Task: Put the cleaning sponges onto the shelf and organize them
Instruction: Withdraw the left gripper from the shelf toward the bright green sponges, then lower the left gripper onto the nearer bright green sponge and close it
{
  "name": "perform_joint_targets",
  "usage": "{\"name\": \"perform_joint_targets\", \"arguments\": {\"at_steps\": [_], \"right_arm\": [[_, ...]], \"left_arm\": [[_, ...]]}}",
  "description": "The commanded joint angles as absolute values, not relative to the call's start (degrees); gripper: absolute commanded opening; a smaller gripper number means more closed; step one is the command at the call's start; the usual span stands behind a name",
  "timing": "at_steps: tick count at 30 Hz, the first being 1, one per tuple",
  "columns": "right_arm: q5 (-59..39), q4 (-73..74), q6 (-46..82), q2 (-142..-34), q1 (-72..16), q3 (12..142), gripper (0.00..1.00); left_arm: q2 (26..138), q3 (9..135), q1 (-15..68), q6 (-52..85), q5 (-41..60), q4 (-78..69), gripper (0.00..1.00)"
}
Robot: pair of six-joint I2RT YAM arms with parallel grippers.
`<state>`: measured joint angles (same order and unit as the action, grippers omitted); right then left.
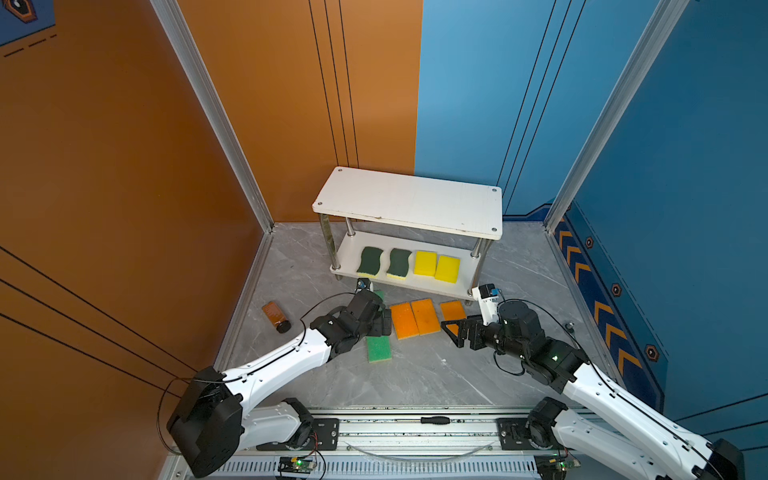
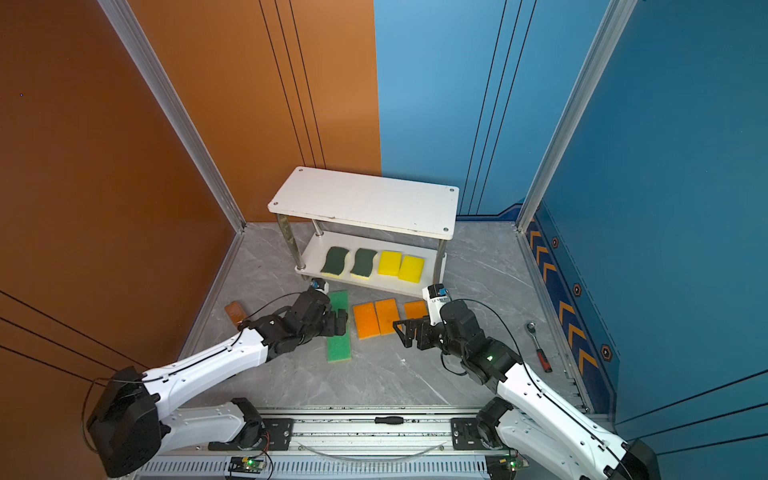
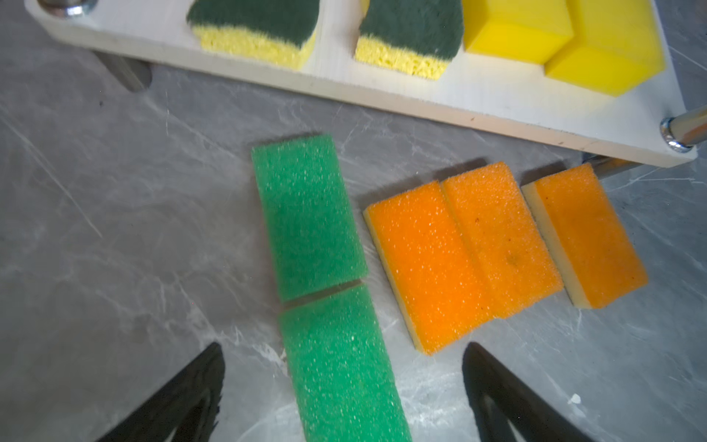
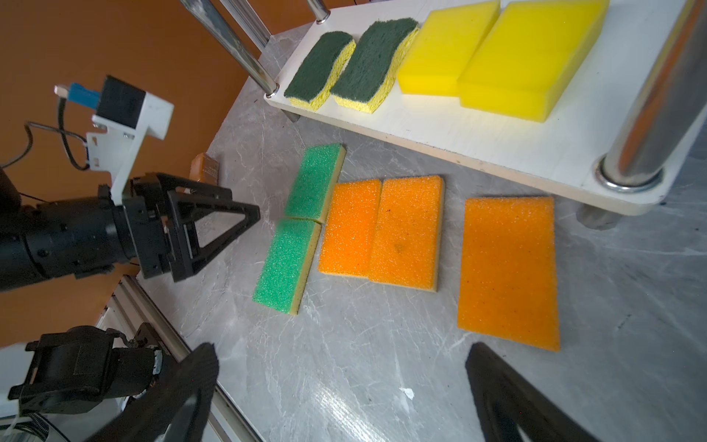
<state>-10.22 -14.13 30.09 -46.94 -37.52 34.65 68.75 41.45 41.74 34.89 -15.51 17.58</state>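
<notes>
Four cleaning sponges (image 1: 425, 262) on shelf (image 1: 409, 199) lower board, mid-frame | five on bench (image 1: 415, 374) below | left pincer (image 3: 342, 350), right pincer (image 4: 341, 348) apart, empty | best: straddle lower green sponge (image 2: 338, 348) squarely across width.

Around me, orange panels (image 1: 104, 166) close the left and blue panels (image 1: 478, 83) the right, with aluminium posts (image 1: 214, 112) at the far corners. The grey marbled worktop (image 1: 415, 374) shines softly; orange chevrons (image 1: 614, 332) line its right edge.

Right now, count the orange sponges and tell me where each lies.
3, all on the table before the shelf: the left orange sponge and the middle one touch side by side; the right one lies apart. None seems hidden.
</notes>
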Motion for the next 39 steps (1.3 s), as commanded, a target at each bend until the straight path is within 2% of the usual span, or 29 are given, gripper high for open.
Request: {"name": "perform_joint_targets", "arguments": {"at_steps": [1, 14, 39], "right_arm": [[-9.2, -12.4, 30.5, -47.8, -37.9, 34.5, 1.00], [-10.6, -9.6, 30.8, -50.7, -38.1, 34.0, 1.00], [-10.9, -8.7, 30.8, -52.1, -38.1, 34.0, 1.00]], "left_arm": [[65.9, 38.3, 44.2, 43.2, -20.4, 19.2, 0.97], [64.3, 32.3, 49.9, 54.8, -24.0, 19.2, 0.98], [74.5, 33.4, 53.0, 57.6, -24.2, 14.4, 0.98]]}}
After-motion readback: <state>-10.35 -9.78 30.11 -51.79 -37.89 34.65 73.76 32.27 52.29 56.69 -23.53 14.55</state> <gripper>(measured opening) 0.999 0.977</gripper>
